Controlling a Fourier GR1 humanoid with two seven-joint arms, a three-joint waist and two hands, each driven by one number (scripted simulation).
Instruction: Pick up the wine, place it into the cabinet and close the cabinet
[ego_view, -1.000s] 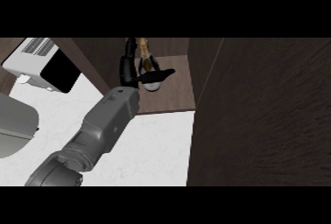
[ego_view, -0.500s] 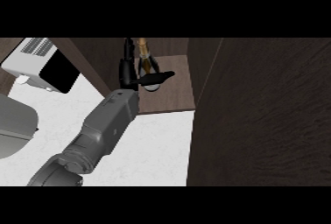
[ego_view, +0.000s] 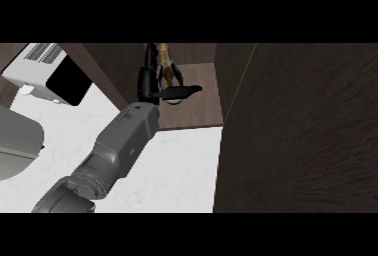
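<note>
Head view: one grey forearm (ego_view: 122, 145) comes in from the lower left edge and slants up and to the right across the white counter (ego_view: 173, 167) into the open cabinet (ego_view: 198, 112). At its end the black left hand (ego_view: 157, 89) sits inside the cabinet opening, above the brown shelf board. Its fingers are curled round the wine (ego_view: 167, 62), and the thumb (ego_view: 186, 90) points out to the right across the bottle's lower part.

The wine stands roughly upright in this grasp, leaning a little. Its pale, clear body is partly hidden by the hand, and its amber upper part shows above the fingers near the cabinet's back. The bottle is within the cabinet, close to the left wall. Whether its base touches the shelf cannot be told from this view.

A large dark wooden door (ego_view: 303, 130) fills the right side of the view, standing open beside the shelf. At the upper left, a white appliance (ego_view: 33, 70) with a black front panel stands on the counter. A grey rounded object (ego_view: 15, 145) is cut off by the left edge. The right hand does not show.
</note>
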